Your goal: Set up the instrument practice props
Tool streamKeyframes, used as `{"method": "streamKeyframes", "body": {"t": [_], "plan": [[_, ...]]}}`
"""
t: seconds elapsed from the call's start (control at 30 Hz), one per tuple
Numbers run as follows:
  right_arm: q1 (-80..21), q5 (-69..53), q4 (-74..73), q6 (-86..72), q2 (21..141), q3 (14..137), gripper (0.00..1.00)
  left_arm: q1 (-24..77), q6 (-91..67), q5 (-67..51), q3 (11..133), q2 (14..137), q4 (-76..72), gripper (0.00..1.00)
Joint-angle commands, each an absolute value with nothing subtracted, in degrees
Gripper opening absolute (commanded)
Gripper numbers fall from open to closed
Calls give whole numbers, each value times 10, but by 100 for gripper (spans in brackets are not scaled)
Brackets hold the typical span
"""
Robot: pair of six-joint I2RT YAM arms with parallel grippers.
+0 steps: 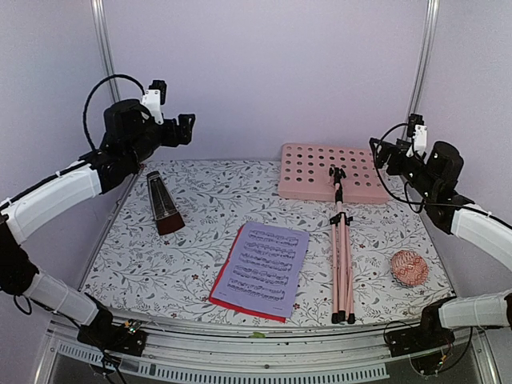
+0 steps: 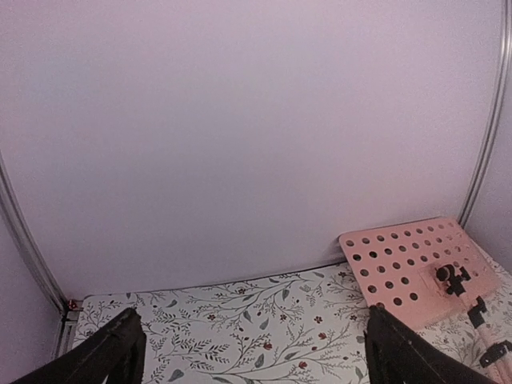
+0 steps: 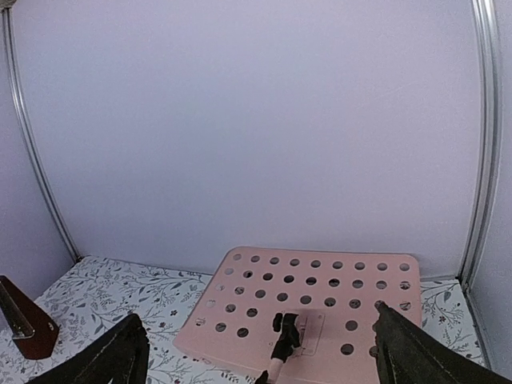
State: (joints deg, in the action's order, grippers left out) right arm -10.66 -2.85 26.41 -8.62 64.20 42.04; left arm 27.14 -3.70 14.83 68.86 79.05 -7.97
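Viewing the pink tripod music stand (image 1: 342, 260) lying flat on the right half of the flowered table (image 1: 208, 192), with legs folded together toward the near edge and the perforated desk (image 1: 308, 172) resting face-up against the back wall. Noting the lilac sheet (image 1: 266, 268) of printed music lying mid-table on top of the red sheet (image 1: 223, 274), just left of the legs. Noting the dark brown metronome (image 1: 164, 206), a slim pyramid, at back left, well apart from the sheets.

Spreading the left gripper (image 1: 186, 128) wide, gripping nothing, touching nothing; hovering high above the metronome, forearm angled up from the left edge. Spreading the right gripper (image 1: 378, 154) equally wide and empty, hanging in the air just right of the desk, pointing inward.

Leaving a small pink knitted ball (image 1: 409, 268) right of the legs.
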Motion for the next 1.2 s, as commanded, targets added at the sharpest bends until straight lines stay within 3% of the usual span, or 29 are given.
{"method": "streamKeyframes", "body": {"t": [0.0,0.17,0.27,0.43,0.8,1.17], "plan": [[-131,-3,147,-94,618,460,99,268,-89,147,708,763,11,96],[-123,27,141,-167,589,445,99,270,-67,93,761,765,74,96],[-108,-27,134,-206,578,445,99,272,-106,66,795,788,129,96],[-132,-80,-3,-253,639,497,99,297,-138,6,780,799,141,96],[-331,61,-195,-402,721,459,99,387,-268,-37,729,824,147,96],[-354,111,-202,-381,823,446,99,410,-303,-86,668,797,103,96]]}}
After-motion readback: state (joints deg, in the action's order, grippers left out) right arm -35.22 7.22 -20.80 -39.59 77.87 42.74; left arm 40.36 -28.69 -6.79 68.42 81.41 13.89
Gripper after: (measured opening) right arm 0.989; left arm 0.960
